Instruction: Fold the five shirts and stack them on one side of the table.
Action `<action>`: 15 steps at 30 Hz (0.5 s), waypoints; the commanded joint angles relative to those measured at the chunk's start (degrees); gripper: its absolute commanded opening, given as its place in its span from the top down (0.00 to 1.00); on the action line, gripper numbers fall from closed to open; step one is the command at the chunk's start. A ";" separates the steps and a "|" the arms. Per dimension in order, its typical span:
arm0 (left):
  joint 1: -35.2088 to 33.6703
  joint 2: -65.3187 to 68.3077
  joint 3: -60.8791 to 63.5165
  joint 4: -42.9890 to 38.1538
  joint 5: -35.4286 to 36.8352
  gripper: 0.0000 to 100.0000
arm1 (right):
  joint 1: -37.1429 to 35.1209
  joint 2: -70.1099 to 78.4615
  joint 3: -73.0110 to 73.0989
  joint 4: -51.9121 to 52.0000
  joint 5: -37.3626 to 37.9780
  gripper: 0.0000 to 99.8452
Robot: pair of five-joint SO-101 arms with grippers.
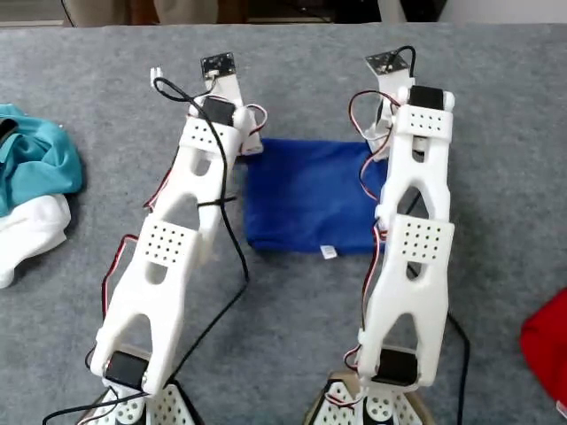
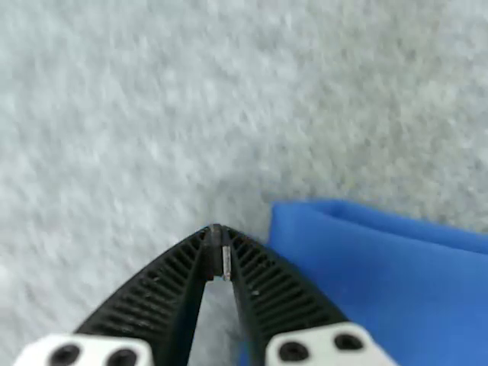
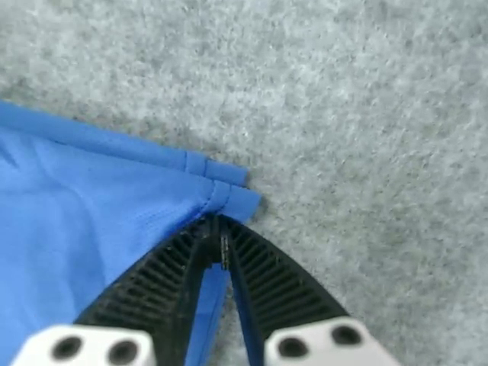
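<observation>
On the grey table [image 1: 292, 328], a red shirt [image 1: 547, 350] lies at 4 o'clock, and a white shirt [image 1: 31, 230] under a teal shirt [image 1: 40, 164] at 9 o'clock. The folded blue shirt [image 1: 306, 195] lies at the centre between the arms. The left gripper [image 2: 216, 252] is clenched empty just beside the shirt's 11 o'clock corner. The right gripper [image 3: 219, 232] is clenched at the 1 o'clock hem corner; I cannot tell whether it pinches cloth.

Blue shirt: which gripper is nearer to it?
Right. The right gripper, tips shut, sits over the blue shirt at its hemmed corner. The left gripper, also shut, is over the bare grey table cover just beside another corner, not on the fabric.
</observation>
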 commanded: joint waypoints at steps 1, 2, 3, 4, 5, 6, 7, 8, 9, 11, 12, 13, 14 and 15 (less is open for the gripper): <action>-1.58 -1.10 -0.44 -1.85 -4.31 0.98 | 0.31 -0.22 -2.42 -0.62 -0.44 0.99; -2.20 -1.10 -0.44 -1.93 -4.31 0.98 | 0.31 -0.22 -2.42 -0.62 -0.44 0.99; -2.90 -1.10 -0.44 -2.37 -4.31 0.98 | 0.40 -0.22 -2.42 -0.62 -0.44 0.99; -3.60 -1.10 -0.44 -2.64 -4.31 0.98 | 0.40 -0.22 -2.42 -0.53 -0.44 0.99; -4.13 -1.19 -0.44 -2.73 -4.22 0.98 | 0.40 -0.22 -2.42 -0.53 -0.44 0.99; -4.57 -1.19 -0.62 -2.55 -4.22 0.98 | 0.40 -0.22 -2.42 -0.44 -0.44 0.99; -4.75 -1.19 -1.41 -2.20 -3.87 0.98 | 0.31 -0.22 -2.42 -0.44 -0.44 0.99; -4.75 -1.19 -2.99 -1.14 -2.55 0.98 | 0.22 -0.22 -2.42 -0.44 -0.44 0.99; -4.31 -1.19 -5.54 0.26 -0.97 0.98 | 0.22 -0.22 -2.42 -0.44 -0.44 0.99; -2.73 -1.19 -11.52 3.16 0.88 0.98 | 0.22 -0.22 -2.42 -0.53 -0.44 0.99; -1.85 -0.75 -14.68 4.04 1.05 0.98 | 0.13 -0.22 -2.42 -0.53 -0.44 0.99; -0.97 -0.66 -16.26 4.40 1.05 0.98 | 0.13 -0.22 -2.42 -0.53 -0.44 0.99; 0.18 -0.66 -15.74 4.22 1.05 0.98 | 0.13 -0.22 -2.42 -0.53 -0.44 0.99; 1.23 -0.66 -14.86 4.13 0.97 0.98 | 0.13 -0.22 -2.42 -0.53 -0.44 0.99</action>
